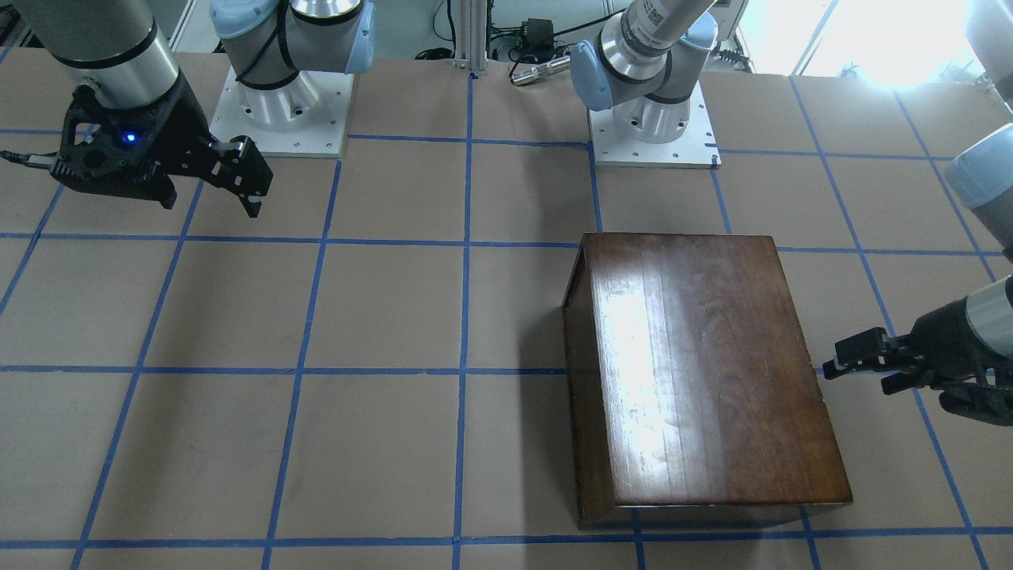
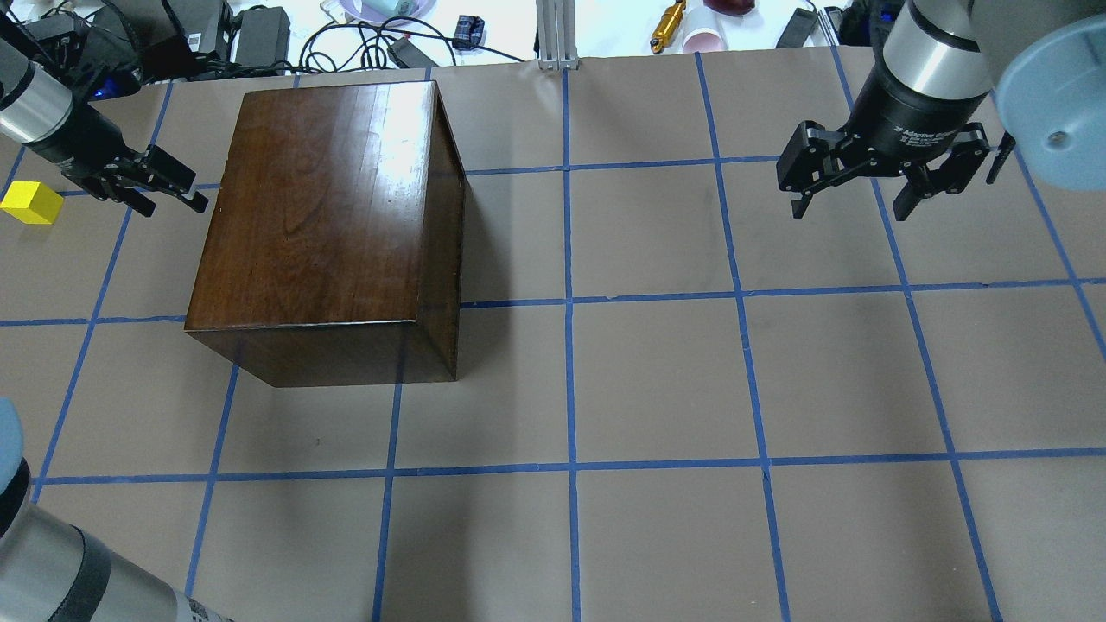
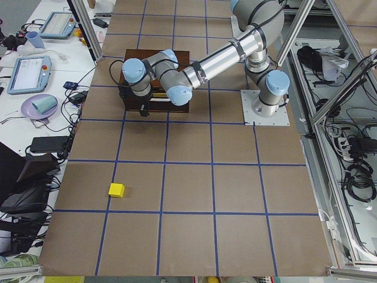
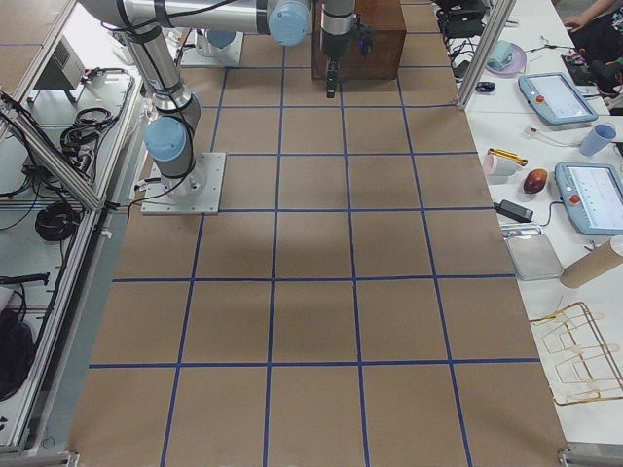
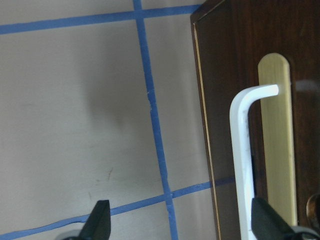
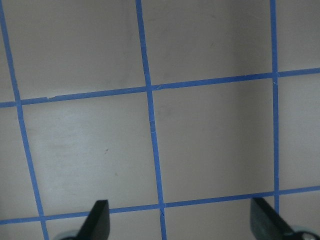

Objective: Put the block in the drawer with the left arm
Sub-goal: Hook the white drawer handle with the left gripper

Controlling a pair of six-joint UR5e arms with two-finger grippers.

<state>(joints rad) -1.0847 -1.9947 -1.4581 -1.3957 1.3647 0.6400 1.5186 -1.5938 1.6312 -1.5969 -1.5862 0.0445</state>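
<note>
The yellow block [image 2: 31,204] lies on the table to the left of my left gripper [image 2: 173,207]; it also shows in the exterior left view [image 3: 116,190]. The dark-brown box [image 2: 328,216] stands beside the gripper, with its drawer pushed in. The left wrist view shows the drawer's dark front panel [image 5: 225,100] with a white handle [image 5: 240,165] on a brass plate. My left gripper [image 5: 182,225] is open and empty, facing that panel, with the handle just inside one finger. My right gripper [image 2: 851,206] is open and empty, hanging above bare table far right.
The box [image 1: 696,372] takes up the left-middle of the table. The table is brown with a blue tape grid [image 2: 568,302]. Cables, chargers and cups lie beyond the far edge [image 2: 259,34]. The right wrist view shows only table and tape [image 6: 150,125].
</note>
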